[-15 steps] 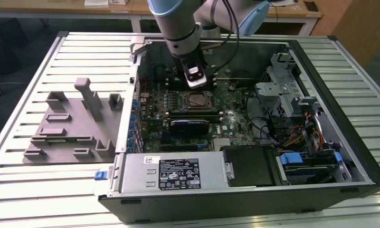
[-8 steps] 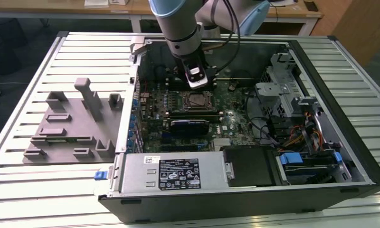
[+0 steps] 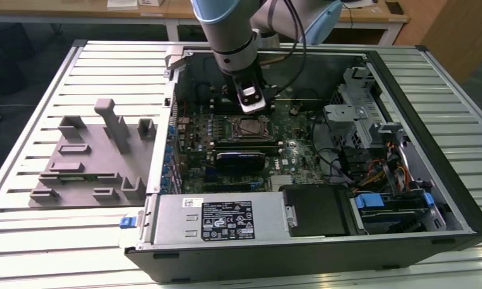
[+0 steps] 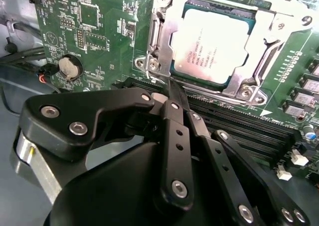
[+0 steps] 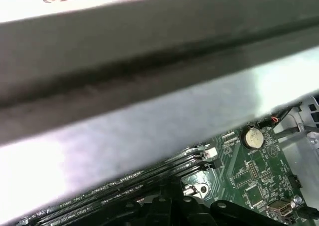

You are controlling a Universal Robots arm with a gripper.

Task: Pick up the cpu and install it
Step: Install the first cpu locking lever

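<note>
The gripper (image 4: 172, 89) hung inside the open computer case (image 3: 434, 235), its black fingers (image 4: 175, 117) drawn together to a narrow tip with nothing between them, poised just beside the socket's edge. The cpu (image 4: 212, 42) lay flat in the socket (image 4: 149, 39) on the green motherboard (image 4: 99, 21), silvery top up, apart from the fingertips. A round coin battery (image 4: 69, 66) sat on the board nearby. On the slatted bench (image 3: 40, 241), outside the case towards the exterior view's left, stood the grey fixture tray (image 3: 84, 159).
</note>
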